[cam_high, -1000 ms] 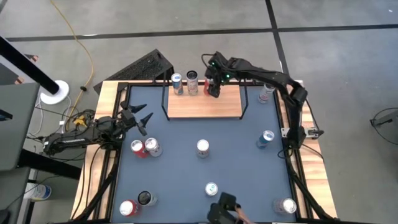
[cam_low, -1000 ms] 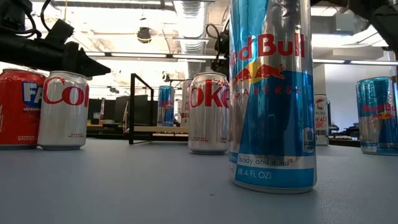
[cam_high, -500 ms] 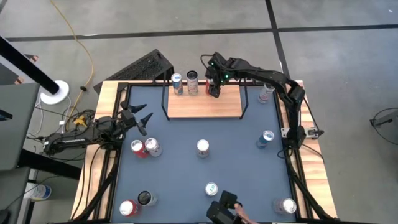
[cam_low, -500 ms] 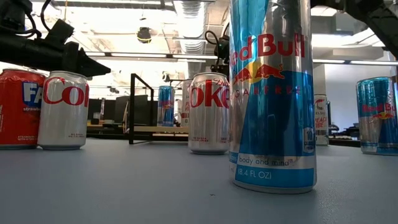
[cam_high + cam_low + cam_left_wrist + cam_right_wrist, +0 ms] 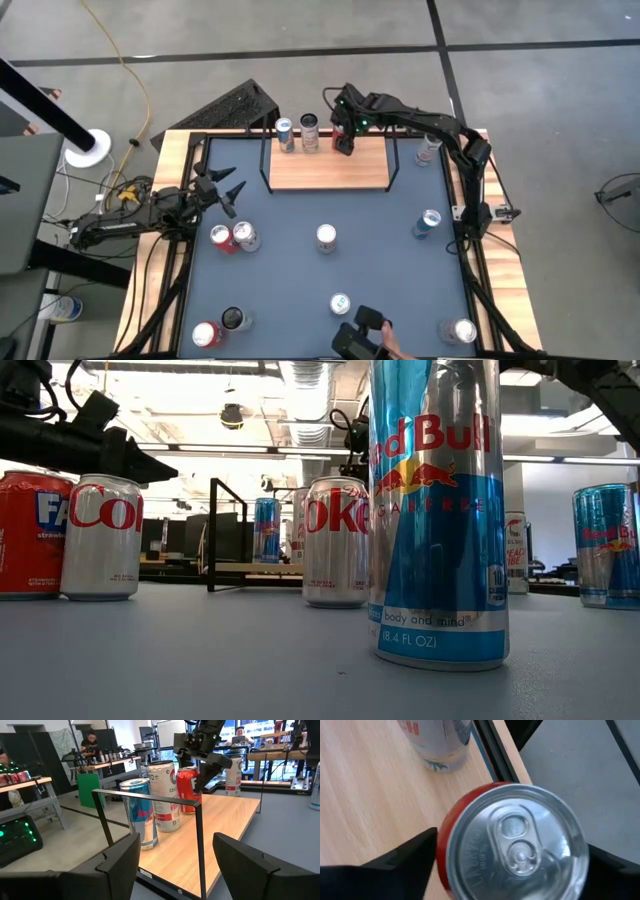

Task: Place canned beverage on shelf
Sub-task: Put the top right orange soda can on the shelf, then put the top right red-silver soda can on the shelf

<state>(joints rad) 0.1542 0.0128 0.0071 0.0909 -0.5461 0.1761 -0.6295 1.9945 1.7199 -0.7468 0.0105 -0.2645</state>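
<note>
The shelf [image 5: 220,820] is made of pale matt wood with thin black metal wire frames. The red can [image 5: 515,845] is topped by glossy brushed aluminium.

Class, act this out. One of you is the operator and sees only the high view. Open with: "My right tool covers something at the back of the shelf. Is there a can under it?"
Observer: Yes. The right wrist view shows a red can directly below the right tool.
Operator: Is it hanging in the air or set down?
Observer: Set down, it seems. In the left wrist view its base meets the shelf and it stands upright.
Operator: Has the can been opened?
Observer: It looks sealed. The right wrist view shows the pull tab lying flat on a closed lid.
</note>
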